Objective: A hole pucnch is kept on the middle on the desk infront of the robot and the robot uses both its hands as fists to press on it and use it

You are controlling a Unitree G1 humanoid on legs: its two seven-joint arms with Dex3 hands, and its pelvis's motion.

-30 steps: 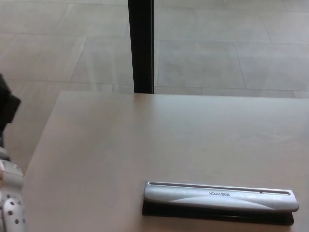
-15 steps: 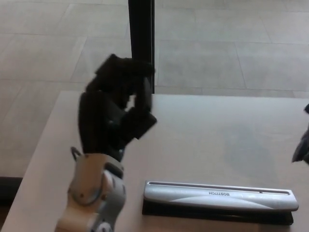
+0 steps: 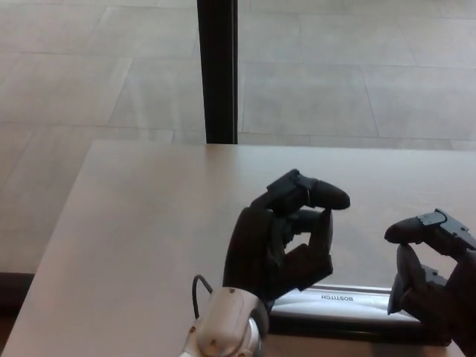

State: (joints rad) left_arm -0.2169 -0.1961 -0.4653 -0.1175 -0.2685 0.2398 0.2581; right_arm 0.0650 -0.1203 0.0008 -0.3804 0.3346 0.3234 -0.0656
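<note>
Hole punch [image 3: 349,299]: near worktop [image 3: 149,223] edge, unmoved, partly hidden.
Left robot hand [image 3: 286,234]: curled, empty, now over punch's left end.
Right robot hand [image 3: 431,275]: newly entered, curled, empty.

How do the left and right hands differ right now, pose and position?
The left hand shows whole, wrist included, over the left end of the hole punch; the right hand is cut off by the picture's right edge, over the punch's right part. The left sits higher in the picture than the right. Both are black with fingers curled, neither fully fisted.
</note>
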